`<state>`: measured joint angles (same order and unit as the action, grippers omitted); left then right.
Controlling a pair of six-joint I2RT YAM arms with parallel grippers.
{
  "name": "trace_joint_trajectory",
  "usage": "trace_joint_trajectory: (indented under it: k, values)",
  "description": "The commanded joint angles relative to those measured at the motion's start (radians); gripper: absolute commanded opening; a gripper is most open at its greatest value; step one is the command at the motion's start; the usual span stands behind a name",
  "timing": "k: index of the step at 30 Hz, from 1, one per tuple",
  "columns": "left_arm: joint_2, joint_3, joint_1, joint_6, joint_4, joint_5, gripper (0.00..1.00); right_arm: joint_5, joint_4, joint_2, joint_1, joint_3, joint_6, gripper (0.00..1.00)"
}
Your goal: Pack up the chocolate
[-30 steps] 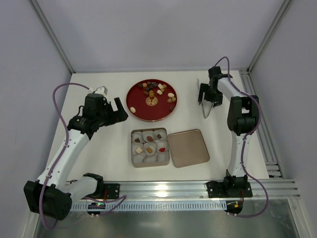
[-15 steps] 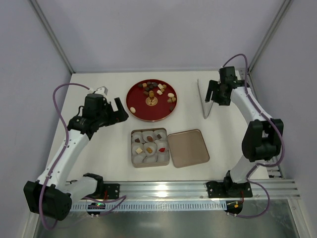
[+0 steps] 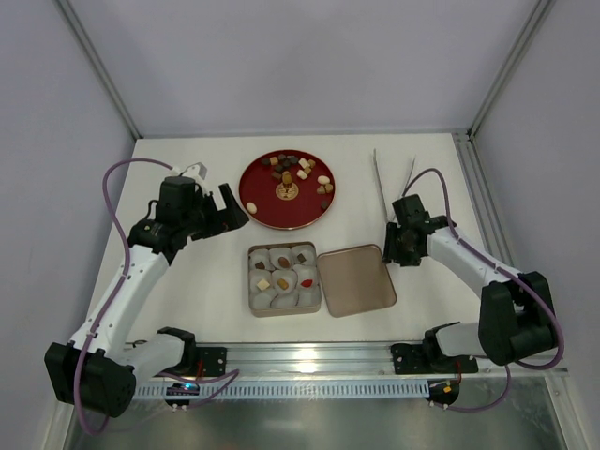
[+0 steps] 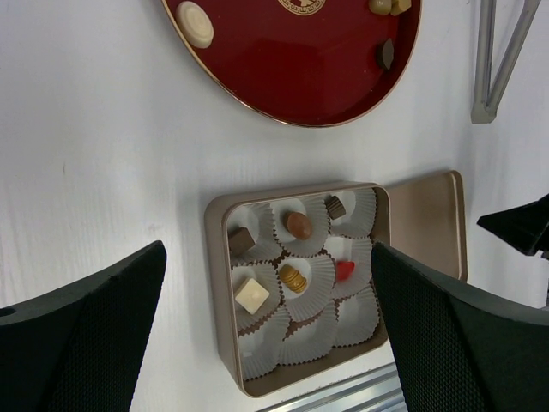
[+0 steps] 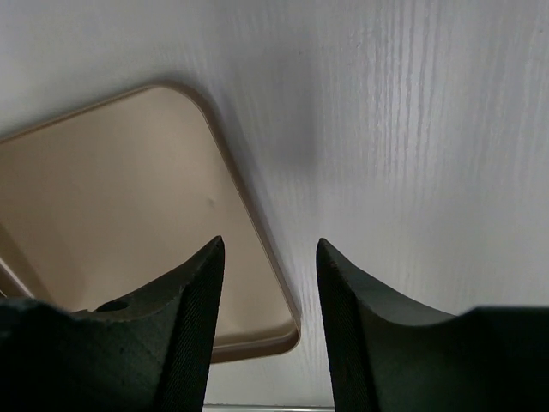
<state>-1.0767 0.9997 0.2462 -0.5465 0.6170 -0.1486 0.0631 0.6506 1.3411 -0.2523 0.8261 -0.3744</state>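
Loose chocolate (image 3: 298,172) lies on a red plate (image 3: 258,208). More chocolate (image 3: 279,277) sits in white paper cups in the open tan tin (image 3: 253,302). In the left wrist view I make out a brown oval (image 4: 298,225), a white square (image 4: 252,294), a gold piece (image 4: 294,278) and a red one (image 4: 345,270). My left gripper (image 3: 225,208) (image 4: 268,257) hangs open and empty high above the table, left of the plate. My right gripper (image 3: 397,249) (image 5: 268,242) is low at the right edge of the tin's lid (image 3: 356,279) (image 5: 129,215). Its jaws stand apart astride the lid's rim without touching it.
Thin metal tongs (image 3: 384,178) (image 4: 502,60) lie spread in a V on the white table at the back right. A metal rail (image 3: 375,354) runs along the near edge, and grey walls close in the back and sides.
My right arm has swung from the back right, by the tongs, down to the lid's right edge, and its jaws have narrowed. The tongs stay on the table. The left arm has hardly moved.
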Motion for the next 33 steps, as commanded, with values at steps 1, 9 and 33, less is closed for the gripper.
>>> trace_joint_trajectory:
  k: [1, 9, 33]
  values:
    - [0.011, 0.0, -0.002, -0.013, -0.046, -0.049, 1.0, 0.029, -0.065, -0.037, -0.053, -0.042, -0.05, 0.49]
    - [0.017, -0.018, -0.001, -0.053, -0.063, -0.123, 1.0, 0.037, -0.129, 0.042, -0.084, -0.079, -0.07, 0.42]
    - [-0.364, 0.161, 0.464, -0.231, -0.186, -0.042, 0.92, 0.02, -0.18, 0.104, -0.047, -0.071, -0.032, 0.04]
